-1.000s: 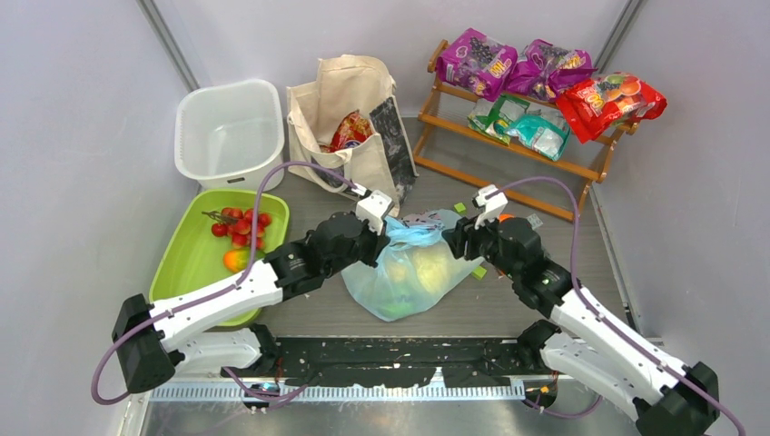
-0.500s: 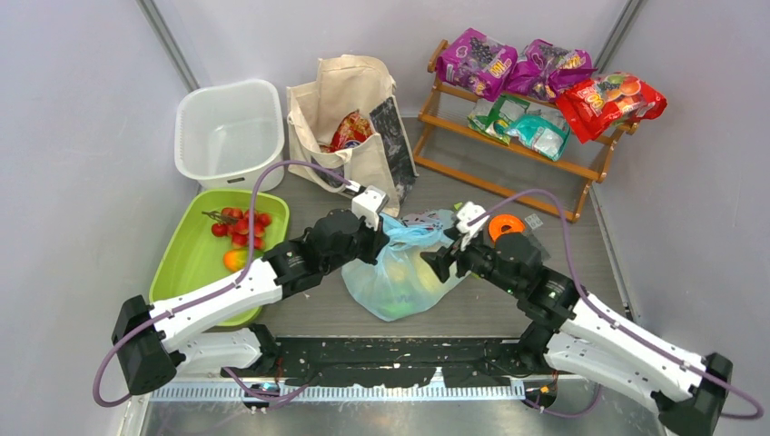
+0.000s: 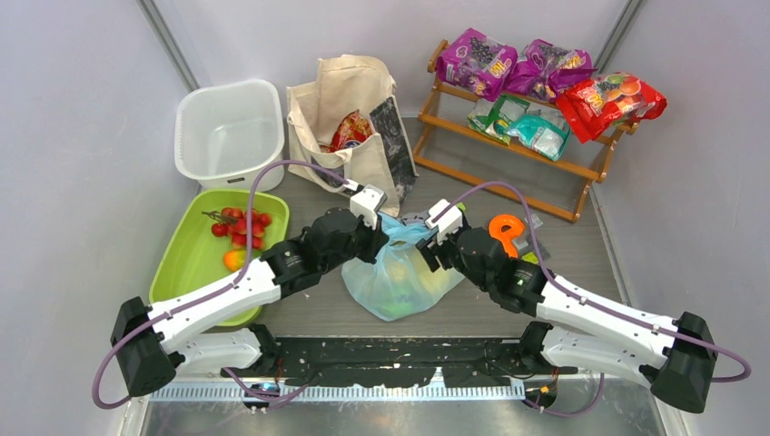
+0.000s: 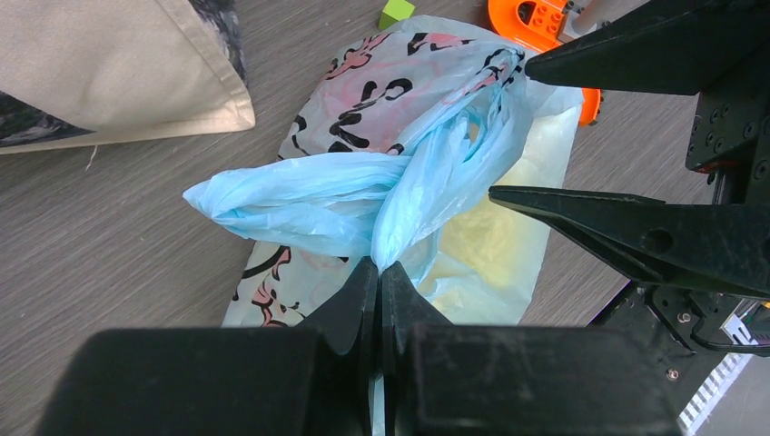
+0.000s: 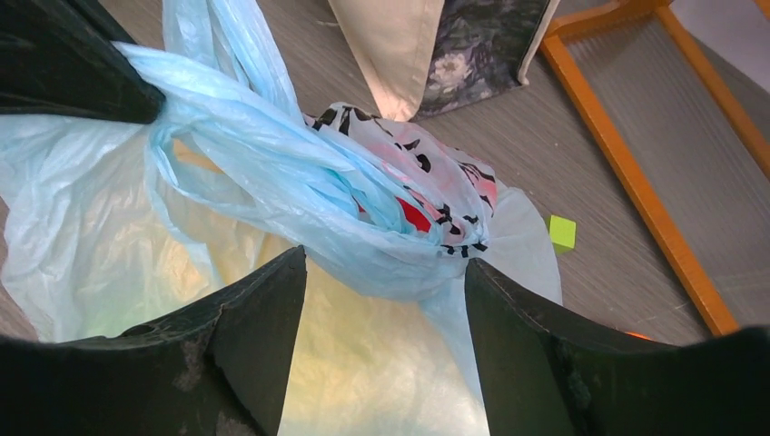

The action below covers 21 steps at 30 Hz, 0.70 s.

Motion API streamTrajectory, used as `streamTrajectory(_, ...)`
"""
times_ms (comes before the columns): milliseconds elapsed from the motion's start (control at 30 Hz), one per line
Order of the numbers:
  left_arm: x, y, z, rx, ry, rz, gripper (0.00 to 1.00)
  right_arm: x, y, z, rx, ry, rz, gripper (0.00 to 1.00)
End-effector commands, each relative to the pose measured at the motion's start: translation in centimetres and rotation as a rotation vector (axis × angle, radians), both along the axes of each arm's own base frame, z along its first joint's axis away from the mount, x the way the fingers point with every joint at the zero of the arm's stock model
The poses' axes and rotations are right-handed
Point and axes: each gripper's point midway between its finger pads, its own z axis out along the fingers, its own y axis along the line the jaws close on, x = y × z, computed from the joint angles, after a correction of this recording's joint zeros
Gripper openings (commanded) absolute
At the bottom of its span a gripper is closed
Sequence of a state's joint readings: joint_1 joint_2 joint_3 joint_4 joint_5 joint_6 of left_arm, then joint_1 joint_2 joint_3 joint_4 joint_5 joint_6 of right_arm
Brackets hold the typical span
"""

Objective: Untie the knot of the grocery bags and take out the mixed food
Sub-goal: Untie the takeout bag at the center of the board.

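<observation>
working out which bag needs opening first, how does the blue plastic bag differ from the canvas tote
The blue plastic bag is thin and see-through; the canvas tote is opaque cream cloth. The blue plastic bag lies slumped, its handles tied in a knot; the canvas tote stands with its mouth open, a red packet showing. Both hold food.
</observation>
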<state>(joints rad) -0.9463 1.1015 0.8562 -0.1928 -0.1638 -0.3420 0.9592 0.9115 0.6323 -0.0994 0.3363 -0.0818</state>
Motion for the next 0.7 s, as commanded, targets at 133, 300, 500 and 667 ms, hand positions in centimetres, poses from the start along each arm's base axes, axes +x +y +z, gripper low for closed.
streamTrajectory(133,0.2,0.0,1.9,-0.056,-0.023,0.005,0.0,1.1,1.9,3.4,0.085,-0.122,0.005,0.72)
streamTrajectory(300,0.3,0.0,1.9,-0.053,-0.023,0.007,0.0,0.9,2.7,3.1,0.068,-0.127,0.037,0.72)
streamTrajectory(500,0.4,0.0,1.9,-0.051,-0.022,0.006,0.0,0.8,3.3,2.1,0.049,-0.108,0.062,0.71)
streamTrajectory(667,0.5,0.0,2.0,-0.049,-0.025,0.008,0.0,0.4,3.7,1.4,0.045,-0.088,0.09,0.75)
